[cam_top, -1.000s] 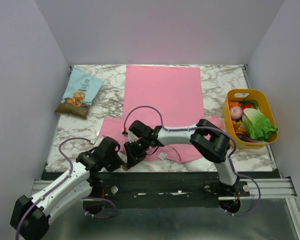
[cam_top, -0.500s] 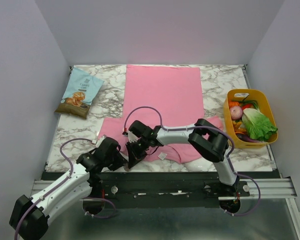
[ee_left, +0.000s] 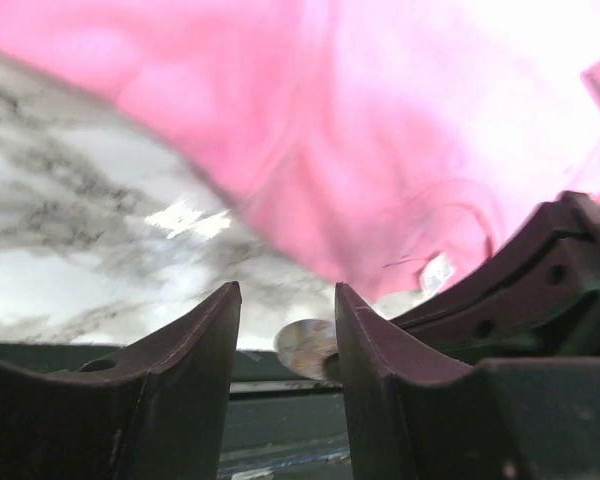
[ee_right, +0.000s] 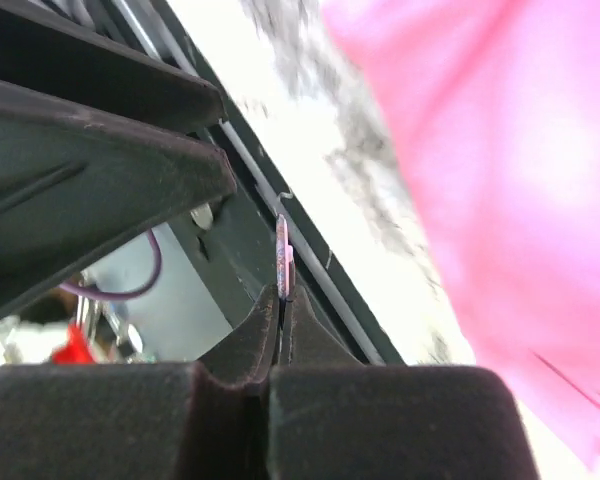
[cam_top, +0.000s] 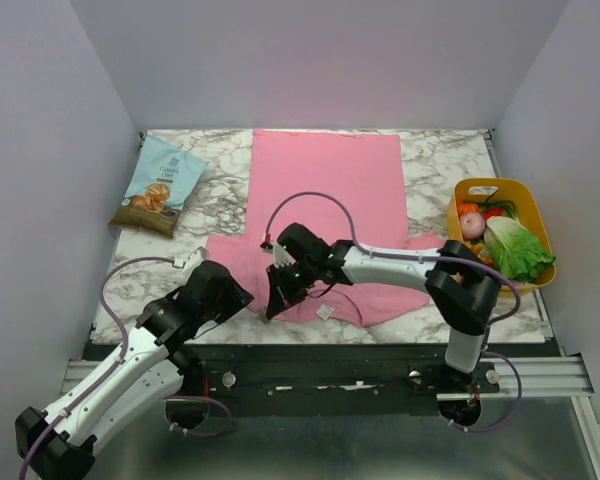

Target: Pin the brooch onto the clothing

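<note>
The pink T-shirt lies flat on the marble table, its neckline and small white label at the near edge. My right gripper is shut on the brooch, a thin silvery disc seen edge-on above the closed fingertips, over the table's front edge. My left gripper is open just left of it. In the left wrist view the brooch shows face-on between my open left fingers, apart from them. The shirt fills the upper part of that view.
A blue snack bag lies at the back left. A yellow basket of vegetables stands at the right. The dark frame rail runs along the table's near edge, just below both grippers.
The right arm has stretched out and its gripper with the brooch has risen a little. The left arm has swung forward and raised its gripper beside it.
</note>
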You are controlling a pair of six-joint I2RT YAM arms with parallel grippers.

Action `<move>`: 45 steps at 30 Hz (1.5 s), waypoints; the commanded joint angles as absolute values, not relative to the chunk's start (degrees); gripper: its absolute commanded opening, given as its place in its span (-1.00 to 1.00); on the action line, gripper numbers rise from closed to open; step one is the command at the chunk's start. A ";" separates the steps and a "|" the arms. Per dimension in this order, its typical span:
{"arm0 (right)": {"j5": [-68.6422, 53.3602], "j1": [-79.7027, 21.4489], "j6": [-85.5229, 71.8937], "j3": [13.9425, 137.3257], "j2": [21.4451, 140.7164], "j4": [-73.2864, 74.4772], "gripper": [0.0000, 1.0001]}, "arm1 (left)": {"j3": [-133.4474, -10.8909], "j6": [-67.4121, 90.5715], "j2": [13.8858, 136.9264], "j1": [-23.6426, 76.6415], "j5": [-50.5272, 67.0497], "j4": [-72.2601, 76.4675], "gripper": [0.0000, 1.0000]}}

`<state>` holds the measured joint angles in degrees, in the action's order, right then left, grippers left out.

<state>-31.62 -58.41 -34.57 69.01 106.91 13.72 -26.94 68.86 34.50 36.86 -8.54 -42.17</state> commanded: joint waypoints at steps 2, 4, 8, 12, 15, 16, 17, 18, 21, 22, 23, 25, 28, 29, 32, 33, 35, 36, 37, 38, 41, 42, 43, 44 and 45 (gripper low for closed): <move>-14.66 -50.64 -26.82 71.45 98.88 23.80 -0.99 | -34.18 59.43 40.59 37.00 -15.73 -37.71 0.22; -6.37 -49.49 -22.34 74.86 99.05 28.62 -0.99 | -37.08 56.01 44.80 37.00 -15.65 -35.78 0.34; 16.30 -48.43 -17.06 84.16 105.89 36.02 -0.99 | -39.81 52.83 49.48 37.09 -14.24 -31.48 0.43; 35.55 -48.25 -15.29 96.13 116.70 43.66 -0.99 | -39.38 52.56 49.31 37.18 -11.96 -26.03 0.45; 44.69 -48.34 -15.91 103.33 125.40 48.94 -0.99 | -38.41 52.47 48.17 37.18 -11.78 -24.53 0.46; 47.17 -48.34 -16.60 105.27 127.25 51.57 -0.99 | -38.41 52.47 47.73 37.18 -11.86 -24.52 0.46; 49.46 -48.43 -17.05 106.51 130.83 52.64 -0.99 | -38.32 52.38 47.64 37.18 -11.78 -24.78 0.46; 52.35 -48.43 -16.88 107.57 132.26 53.17 -0.99 | -38.41 52.30 47.55 37.18 -12.04 -25.48 0.46; 54.84 -48.69 -18.10 111.96 136.58 56.76 -0.99 | -37.80 52.12 46.59 37.18 -12.57 -26.45 0.46; 55.10 -48.87 -18.98 112.23 136.76 57.73 -0.98 | -37.53 52.21 45.97 37.18 -12.74 -26.63 0.47; 54.85 -49.74 -18.72 111.54 136.41 57.13 -0.66 | -37.27 52.38 45.71 37.18 -13.01 -26.72 0.47; 52.57 -50.97 -15.93 108.56 132.82 51.72 -0.41 | -36.39 52.64 44.74 37.18 -13.27 -26.89 0.47; 44.59 -52.29 -13.97 102.75 126.66 46.16 -0.01 | -35.77 52.91 44.30 37.09 -13.45 -26.54 0.47; 42.73 -52.38 -14.24 101.35 125.00 45.53 0.03 | -35.77 52.65 44.30 37.18 -13.62 -26.46 0.48; 36.31 -52.38 -14.41 99.50 119.63 43.95 0.17 | -36.03 51.95 45.17 37.09 -14.06 -25.84 0.49; 33.78 -52.38 -14.68 98.71 118.49 43.95 0.20 | -36.56 51.42 45.61 37.09 -14.06 -25.67 0.50; 31.56 -52.30 -14.06 97.30 114.63 42.63 0.27 | -37.26 50.72 46.93 37.09 -14.24 -25.32 0.51; 29.38 -52.21 -13.98 95.73 113.13 42.10 0.30 | -37.70 49.93 47.54 37.09 -14.15 -24.44 0.53; 27.79 -52.03 -13.71 94.76 111.81 40.53 0.34 | -37.97 49.49 48.77 37.09 -14.24 -23.91 0.54; 26.29 -51.07 -14.15 94.14 109.45 40.26 0.36 | -38.14 49.05 49.56 37.09 -14.24 -23.38 0.56; 18.04 -47.13 -16.61 91.50 106.18 39.29 0.37 | -39.90 47.29 54.48 36.91 -14.15 -21.45 0.56; 13.41 -45.72 -17.22 90.28 104.17 38.68 0.37 | -41.12 46.85 56.06 36.74 -14.15 -21.18 0.51; 11.53 -44.57 -18.10 88.26 103.02 37.71 0.37 | -41.83 46.15 59.47 36.56 -14.15 -21.18 0.45; 9.86 -42.21 -18.19 87.11 102.05 37.18 0.37 | -42.62 45.62 61.42 36.30 -13.54 -21.18 0.38; 8.02 -41.32 -18.37 86.23 100.47 36.74 0.37 | -43.85 45.27 63.35 36.12 -13.36 -21.09 0.21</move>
<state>20.51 -46.94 -15.81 91.00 104.47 39.51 -39.51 48.71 56.53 36.82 -12.45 -23.68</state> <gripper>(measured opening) 0.682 0.720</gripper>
